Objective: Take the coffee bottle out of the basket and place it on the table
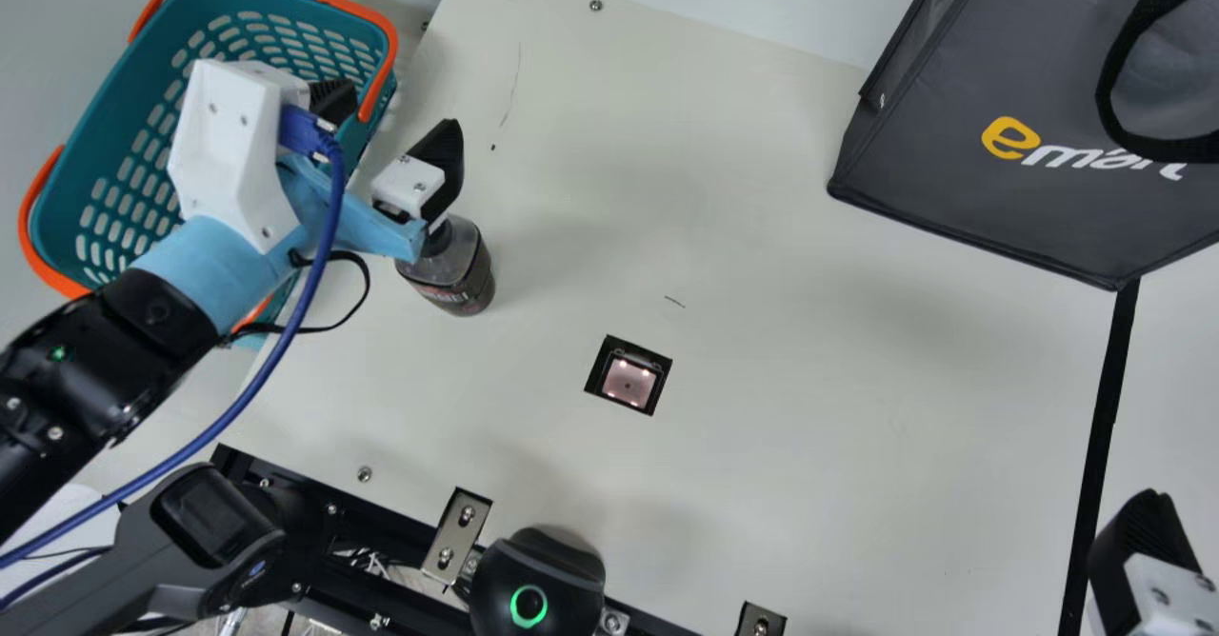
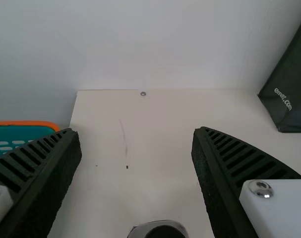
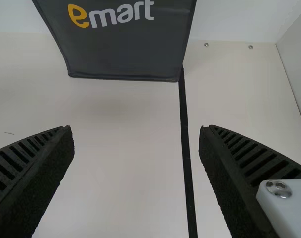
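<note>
The coffee bottle (image 1: 455, 272), dark with a printed label, is on the table just right of the basket (image 1: 124, 155) and seems to stand upright. My left gripper (image 1: 392, 131) is open over the basket's right edge and the table beside it, its right finger's mount partly covering the bottle's top. In the left wrist view, the bottle's dark top (image 2: 162, 231) appears between the widely parted fingers of my left gripper (image 2: 136, 133), not clasped. My right gripper (image 1: 1148, 555) is at the main view's lower right corner; in the right wrist view my right gripper (image 3: 136, 133) is open with nothing held.
A dark grey shopping bag (image 1: 1000, 141) lies at the upper right of the table (image 1: 762, 407). A black-framed square opening (image 1: 629, 376) is near the middle, and a black strip (image 1: 1105, 427) runs along the right. Black devices and a frame (image 1: 381, 512) line the near edge.
</note>
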